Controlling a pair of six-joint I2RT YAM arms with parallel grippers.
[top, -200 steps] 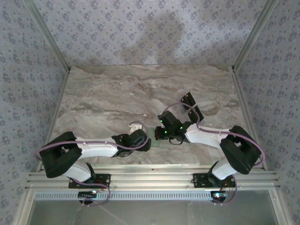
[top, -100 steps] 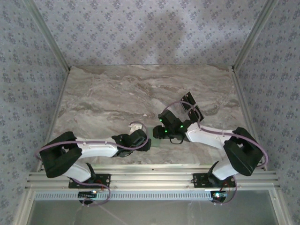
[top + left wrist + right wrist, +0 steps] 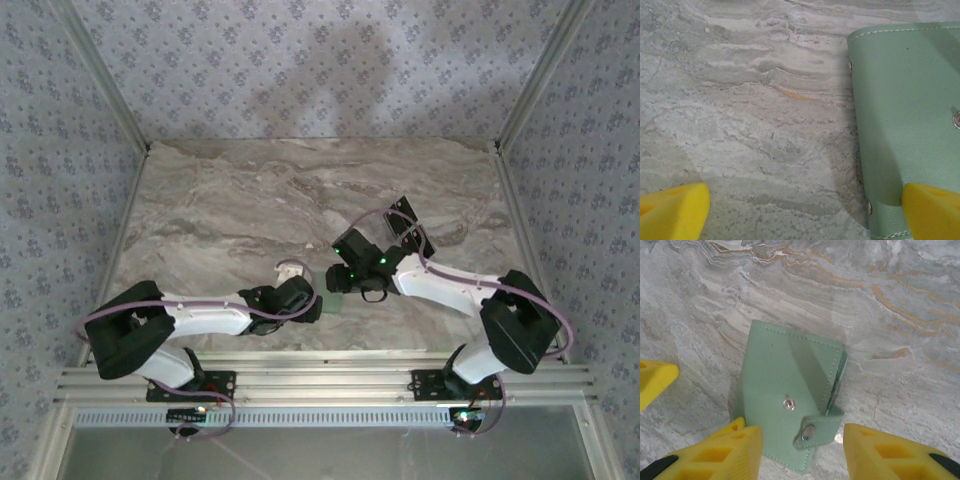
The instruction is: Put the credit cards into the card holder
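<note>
The pale green card holder lies flat on the marble, its snap tab unfastened and curled over the right edge. My right gripper hovers just above it, open, one finger at the holder's left edge and the other clear of the tab. From the other side my left gripper stands wide open low over the table. Its right fingertip overlaps the corner of the card holder. In the top view the card holder shows between both grippers. Black credit cards lie behind the right arm.
The marble table has bare room to the left and back. Patterned walls and metal rails close it in on three sides. A lilac cable loops over the right arm, close to the cards.
My right gripper has gone from shut to open and shifted slightly left and back over the holder. The left arm has not moved.
</note>
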